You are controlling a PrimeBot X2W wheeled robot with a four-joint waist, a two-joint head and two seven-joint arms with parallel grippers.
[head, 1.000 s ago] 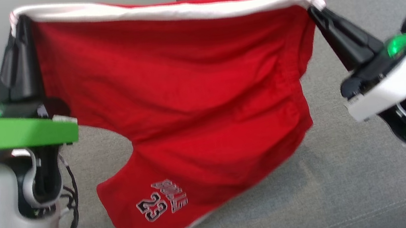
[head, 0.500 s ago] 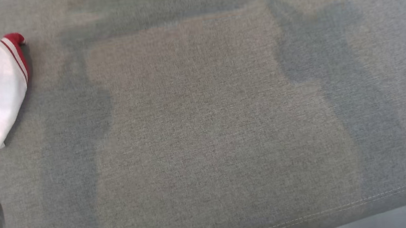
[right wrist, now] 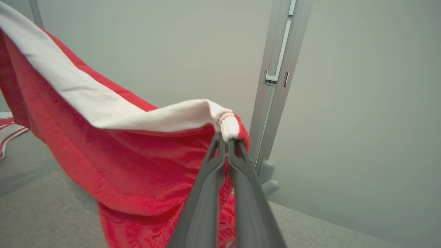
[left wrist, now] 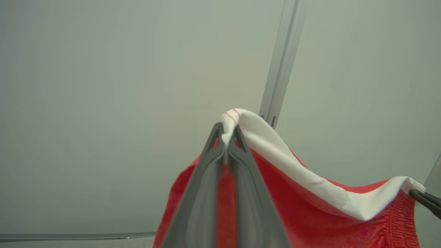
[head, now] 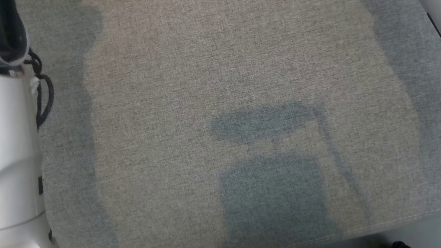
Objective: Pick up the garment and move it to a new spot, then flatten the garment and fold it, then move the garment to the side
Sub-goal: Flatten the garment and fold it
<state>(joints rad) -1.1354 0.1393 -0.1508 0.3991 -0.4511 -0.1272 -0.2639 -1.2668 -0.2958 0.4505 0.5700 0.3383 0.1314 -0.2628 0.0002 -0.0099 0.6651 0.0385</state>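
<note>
- Cushion (head: 213, 77): spread under the arms, the likely landing spot.
- Shorts (right wrist: 137, 162): hung in the air, stretched out so the cloth drops smooth (my guess).
- Left gripper (left wrist: 227, 137) and right gripper (right wrist: 227, 144): clamped on a leg hem corner and a waistband corner, respectively.

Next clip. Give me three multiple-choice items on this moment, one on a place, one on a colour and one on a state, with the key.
1. Where does the left hand grip the shorts?
A. waistband end
B. leg hem
C. crotch

2. What colour is the side stripe?
A. blue
B. white
C. black

3. The right hand is:
A. open
B. shut on the shorts
C. shut on nothing

Key: B, the white stripe's hem end bunches right at its grip; B, a white strip tops the red cloth; B, it pinches the stripe's other end.
</note>
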